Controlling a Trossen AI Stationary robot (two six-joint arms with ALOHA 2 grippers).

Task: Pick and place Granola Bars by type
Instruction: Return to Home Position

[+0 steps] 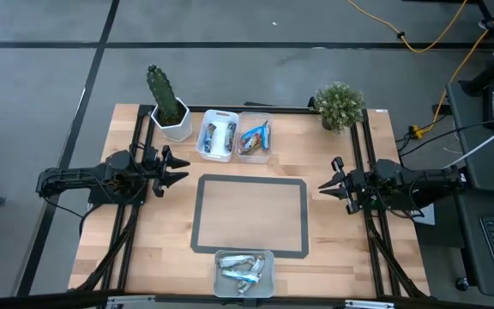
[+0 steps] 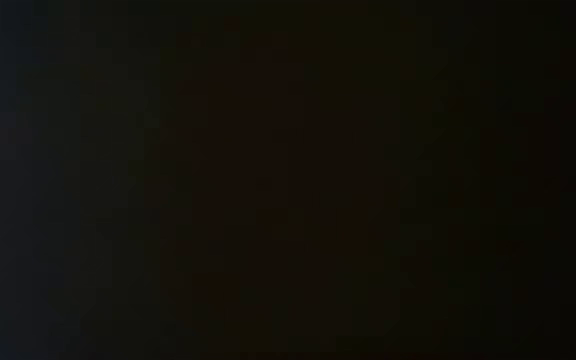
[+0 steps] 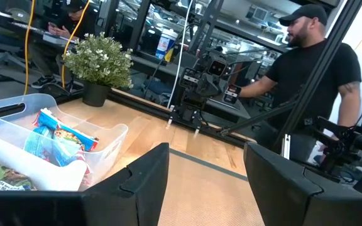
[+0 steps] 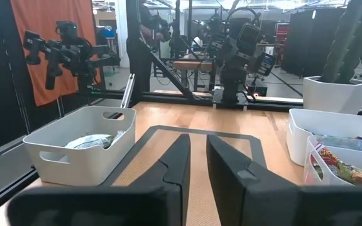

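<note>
The granola bars lie in three small trays. Dark ones lie in a white tray (image 1: 216,137) at the far edge. Blue ones (image 1: 255,137) lie in the clear tray beside it and show in the left wrist view (image 3: 55,141). Silver-white ones (image 1: 243,271) lie in a tray at the near edge, and show in the right wrist view (image 4: 93,141). My left gripper (image 1: 178,170) hovers open and empty at the table's left side, its fingers wide apart (image 3: 206,157). My right gripper (image 1: 324,184) hovers empty at the right side, its fingers a narrow gap apart (image 4: 197,141).
A grey-bordered mat (image 1: 250,215) lies in the table's middle, between the grippers. A cactus in a white pot (image 1: 168,107) and a small green plant (image 1: 340,105) stand at the far edge. A person (image 3: 313,69) stands beyond the table. The low view is dark.
</note>
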